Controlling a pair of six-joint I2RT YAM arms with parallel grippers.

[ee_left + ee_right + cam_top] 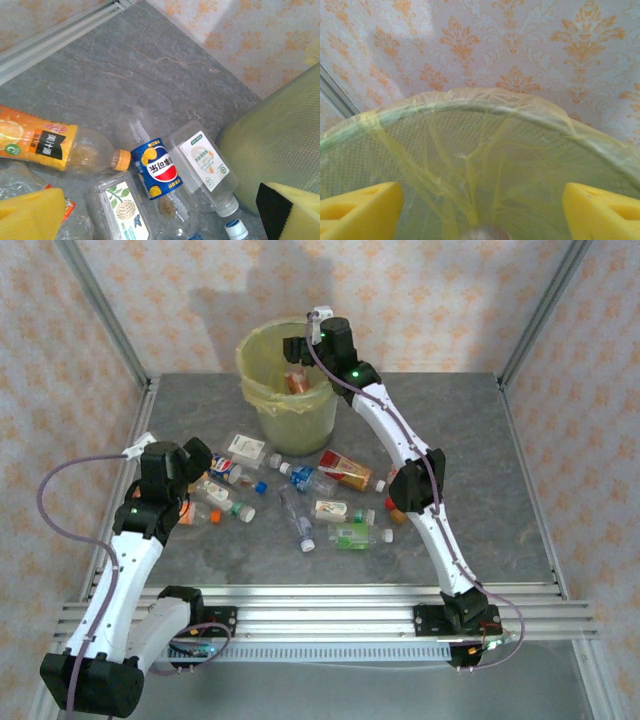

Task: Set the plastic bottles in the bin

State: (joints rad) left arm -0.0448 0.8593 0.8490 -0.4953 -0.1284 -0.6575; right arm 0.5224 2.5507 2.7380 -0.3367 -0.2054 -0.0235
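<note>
The left gripper (196, 458) is held high on a bent arm with fingers (30, 212) spread wide, while the right gripper (298, 348) is extended far forward, fingers (360, 207) likewise parted.

Robot body: left arm (118, 570) and right arm (395, 435), white link shells, black joint housings, green indicator lights, lilac cables (48, 510); right pincer (480, 210) fingers (360, 207) in yellow foam.
</note>
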